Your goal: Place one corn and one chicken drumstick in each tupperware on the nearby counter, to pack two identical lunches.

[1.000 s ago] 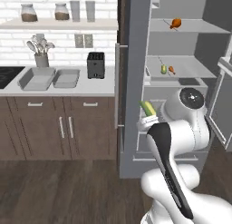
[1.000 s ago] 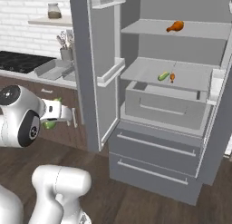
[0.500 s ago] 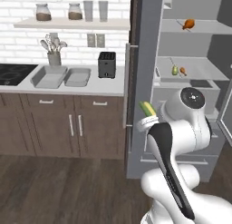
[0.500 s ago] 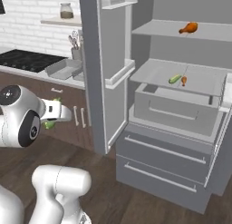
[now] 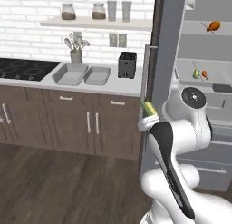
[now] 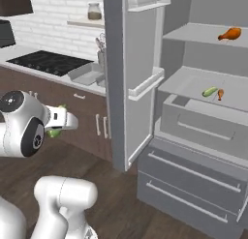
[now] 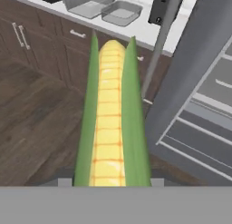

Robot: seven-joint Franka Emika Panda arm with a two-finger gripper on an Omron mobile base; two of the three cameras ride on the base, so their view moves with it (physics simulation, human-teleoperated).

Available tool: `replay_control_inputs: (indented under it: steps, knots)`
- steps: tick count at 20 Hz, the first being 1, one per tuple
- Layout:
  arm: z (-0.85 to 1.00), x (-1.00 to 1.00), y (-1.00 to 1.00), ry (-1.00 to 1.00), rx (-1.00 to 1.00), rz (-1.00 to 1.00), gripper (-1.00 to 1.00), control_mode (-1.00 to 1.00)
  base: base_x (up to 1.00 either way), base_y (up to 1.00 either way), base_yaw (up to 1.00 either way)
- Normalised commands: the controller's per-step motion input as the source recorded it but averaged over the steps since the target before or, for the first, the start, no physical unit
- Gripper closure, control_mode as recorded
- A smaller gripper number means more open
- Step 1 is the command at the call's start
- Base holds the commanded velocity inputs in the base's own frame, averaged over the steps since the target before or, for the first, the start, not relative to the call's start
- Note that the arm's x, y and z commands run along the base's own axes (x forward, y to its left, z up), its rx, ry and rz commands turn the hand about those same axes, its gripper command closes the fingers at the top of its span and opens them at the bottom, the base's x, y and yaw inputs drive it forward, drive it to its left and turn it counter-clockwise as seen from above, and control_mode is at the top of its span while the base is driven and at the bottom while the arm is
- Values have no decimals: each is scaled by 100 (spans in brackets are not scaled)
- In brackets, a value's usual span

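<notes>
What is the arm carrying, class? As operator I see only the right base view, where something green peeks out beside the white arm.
Observer: An ear of corn, yellow kernels between green husk edges, held in the gripper.
Operator: Are the tupperware trays filled?
Observer: Both tupperware trays on the counter look empty.
Operator: What stands beside them?
Observer: A black toaster, on the fridge side.
</notes>
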Motion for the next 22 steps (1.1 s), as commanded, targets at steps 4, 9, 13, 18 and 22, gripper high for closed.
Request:
replay_control_inputs:
  steps: [4, 9, 13, 18, 22]
  knots:
    - [0, 0, 0, 0, 0, 0, 100, 100, 44, 87, 39]
    - [0, 0, 0, 0, 0, 0, 100, 100, 90, 39, 36]
    - [0, 0, 0, 0, 0, 0, 100, 100, 99, 24, 41]
    - [0, 0, 0, 0, 0, 0, 100, 100, 59, 61, 26]
    - [0, 0, 0, 0, 0, 0, 100, 100, 45, 94, -3]
